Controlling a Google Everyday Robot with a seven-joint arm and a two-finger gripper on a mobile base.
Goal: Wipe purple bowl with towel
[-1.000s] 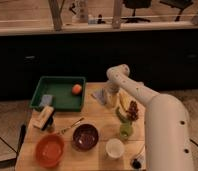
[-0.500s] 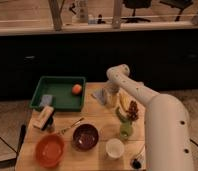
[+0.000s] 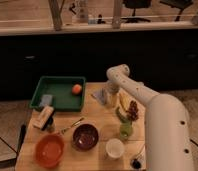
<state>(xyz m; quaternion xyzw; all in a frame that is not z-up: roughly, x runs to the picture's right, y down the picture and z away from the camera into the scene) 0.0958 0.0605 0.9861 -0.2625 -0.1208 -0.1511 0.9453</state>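
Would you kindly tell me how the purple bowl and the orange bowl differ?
The purple bowl is dark and glossy; the orange bowl is bright orange-red. The purple bowl sits nearer the middle of the table; the orange bowl is further left in the view, by the front corner. Both are round, upright and about equally wide. The pincer is away from both, at the far side of the table by the towel.

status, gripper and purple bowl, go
Gripper at far side of table, by towel. Purple bowl near front, apart from both. Utensil lies by its left rim.
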